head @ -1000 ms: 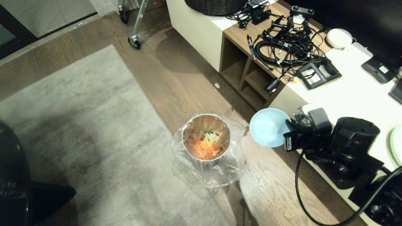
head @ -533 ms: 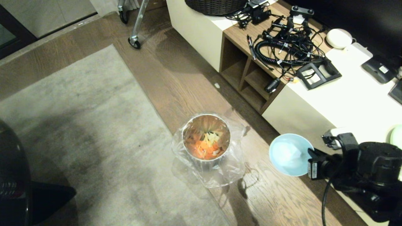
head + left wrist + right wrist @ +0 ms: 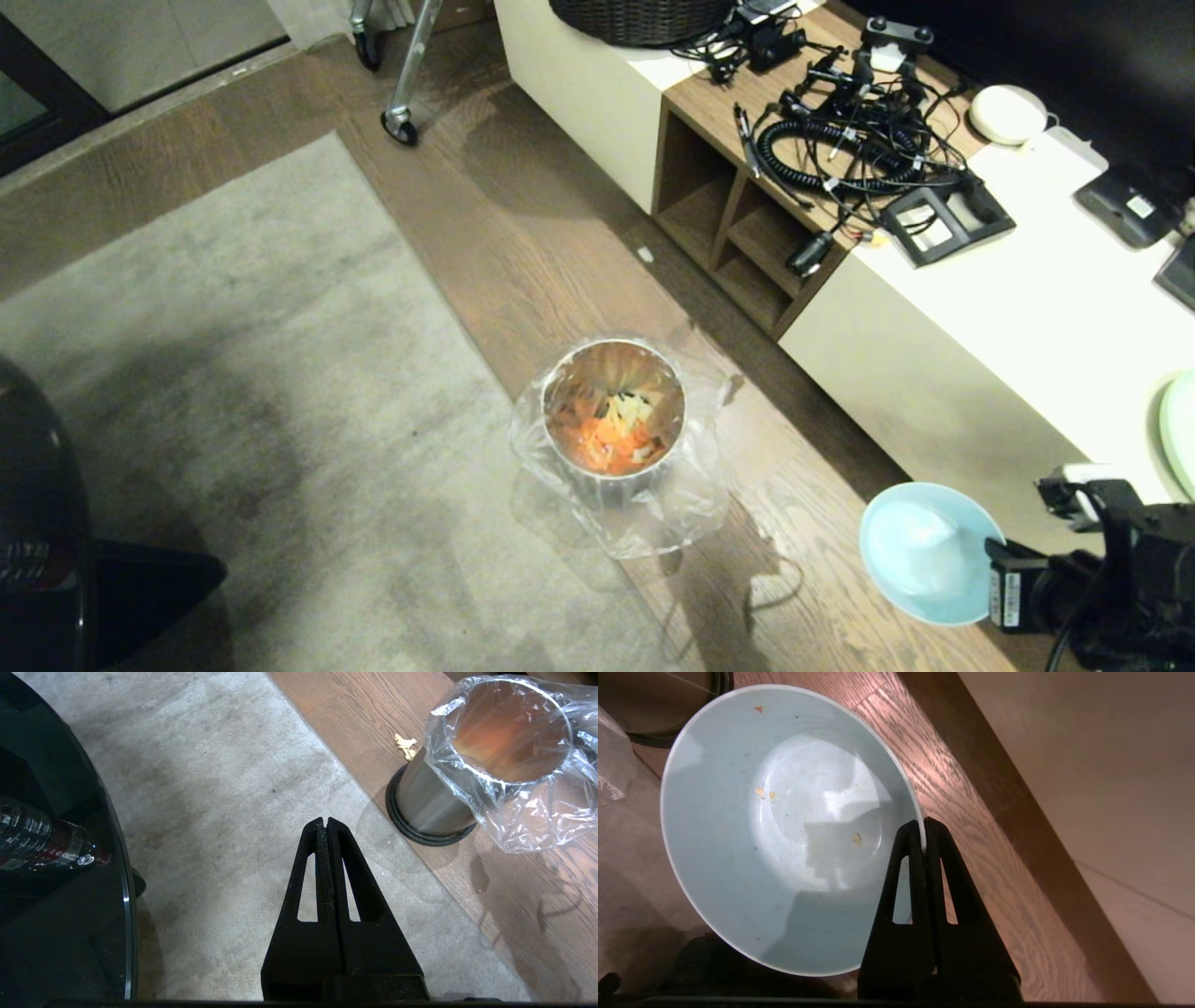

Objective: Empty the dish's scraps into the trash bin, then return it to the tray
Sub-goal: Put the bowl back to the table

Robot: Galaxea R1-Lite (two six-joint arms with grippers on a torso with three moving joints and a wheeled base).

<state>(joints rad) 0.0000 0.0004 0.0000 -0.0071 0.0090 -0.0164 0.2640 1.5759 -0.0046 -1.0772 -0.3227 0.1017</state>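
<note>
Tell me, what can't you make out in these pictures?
- The tray: in no view.
- Right gripper, pinching the dish rim: its arm is cut off by the head view's corner.
- Trash bin floor: hidden beneath the scraps.
- Left gripper: absent from head view.

A pale-blue dish [image 3: 920, 551] with a glossy white sheen carries a few tiny yellow-orange flecks, pinched by the black right gripper [image 3: 923, 833]. Orange and pale-yellow scraps [image 3: 611, 434] fill the shiny silver trash bin [image 3: 613, 411], black-ringed at its base and lined in crinkled clear plastic. It stands on brown wood-grain floor [image 3: 523, 233] beside a mottled grey rug [image 3: 233, 373].
</note>
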